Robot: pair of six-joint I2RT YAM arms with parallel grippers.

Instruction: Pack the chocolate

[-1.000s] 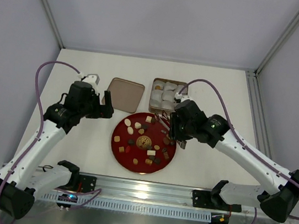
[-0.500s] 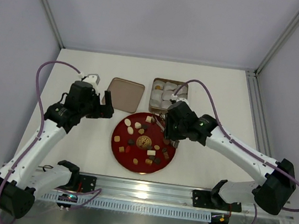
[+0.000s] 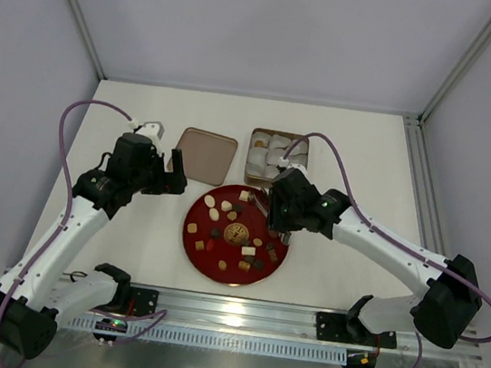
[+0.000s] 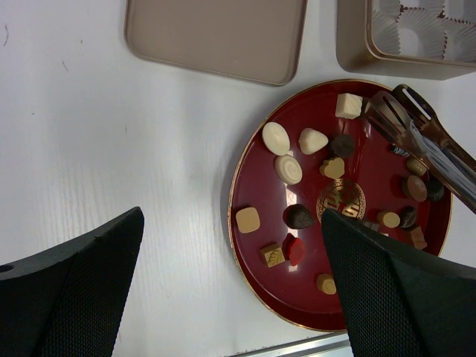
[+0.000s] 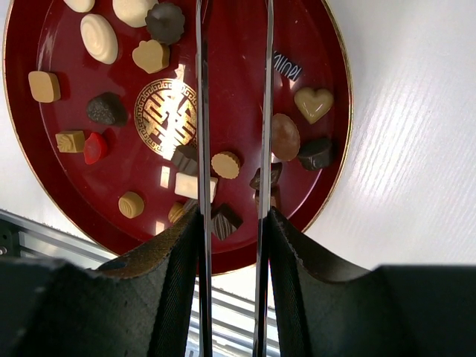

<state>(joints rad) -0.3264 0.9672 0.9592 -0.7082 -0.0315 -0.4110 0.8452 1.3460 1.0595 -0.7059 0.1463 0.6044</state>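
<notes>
Where the chocolate [image 4: 275,137] lies: on the one round red plate [image 4: 256,186], loose and mostly apart from each other; we count roughly twenty pieces, but the tongs cover a few, so we cannot give an exact number
What we count by colour: five cream pieces, four of them toward the far side of the plate; two tan hearts; one red piece; the others tan, brown or dark
The right gripper [image 5: 233,223]: clamped on one pair of metal tongs [image 4: 428,145], whose two blades run out between its fingers and over the right half of the plate, a gap between them; their tips lie near the cream square at the far rim
The left gripper [image 3: 176,174]: fingers spread wide, above the white table [image 4: 111,149] to the left of the plate
The tin [image 4: 357,63]: one, square, just beyond the plate's far-right rim; the white paper cups [image 4: 416,22] inside are too crumpled together for us to count
The lid [image 4: 216,33]: one, flat on the table, left of the tin
</notes>
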